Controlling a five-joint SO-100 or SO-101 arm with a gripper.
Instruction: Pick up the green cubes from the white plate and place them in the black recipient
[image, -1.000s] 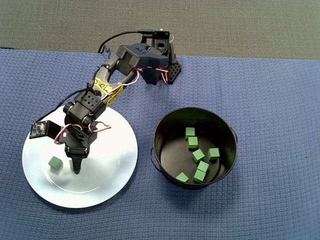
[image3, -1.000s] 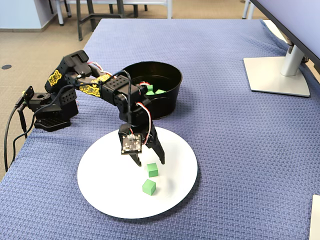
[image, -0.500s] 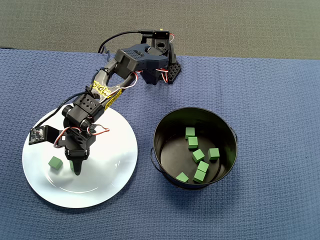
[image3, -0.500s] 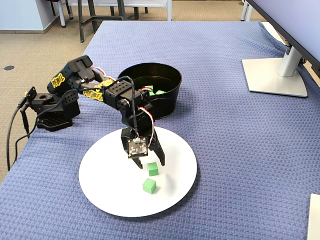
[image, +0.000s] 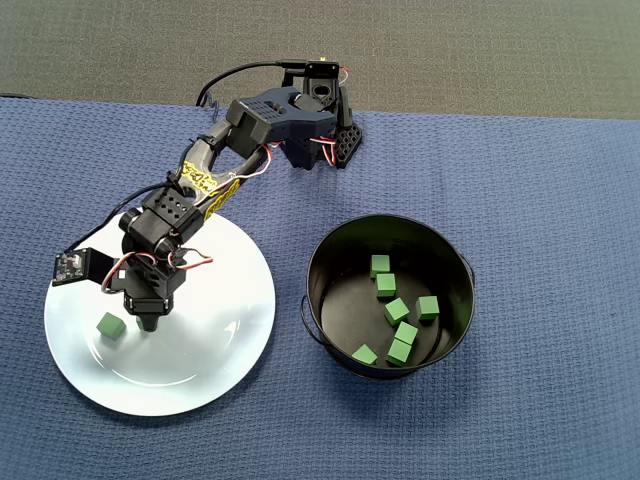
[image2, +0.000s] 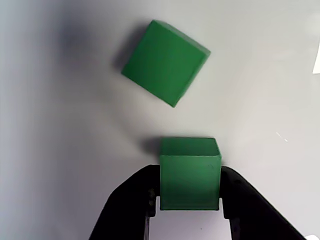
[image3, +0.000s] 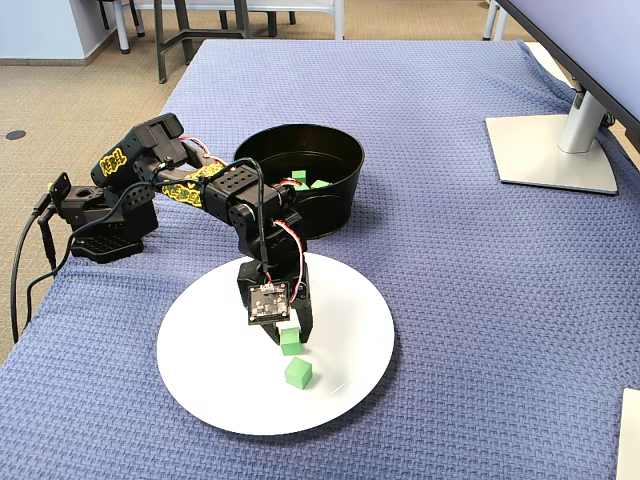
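While the gripper (image2: 190, 202) is pinched on a green cube (image2: 190, 172) low on the white plate (image3: 345, 385), the whole cube is seen between the jaws in the wrist view, so it could slip out on lifting. A second cube (image2: 165, 62) lies just beyond it and could be nudged. Farther off, past the plate's rim, the black recipient (image: 455, 270) holds seven cubes.

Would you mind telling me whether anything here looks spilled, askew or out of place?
Nothing stands out. Two green cubes are on the white plate, one between the gripper's fingers, one loose; the rest lie inside the black bucket.
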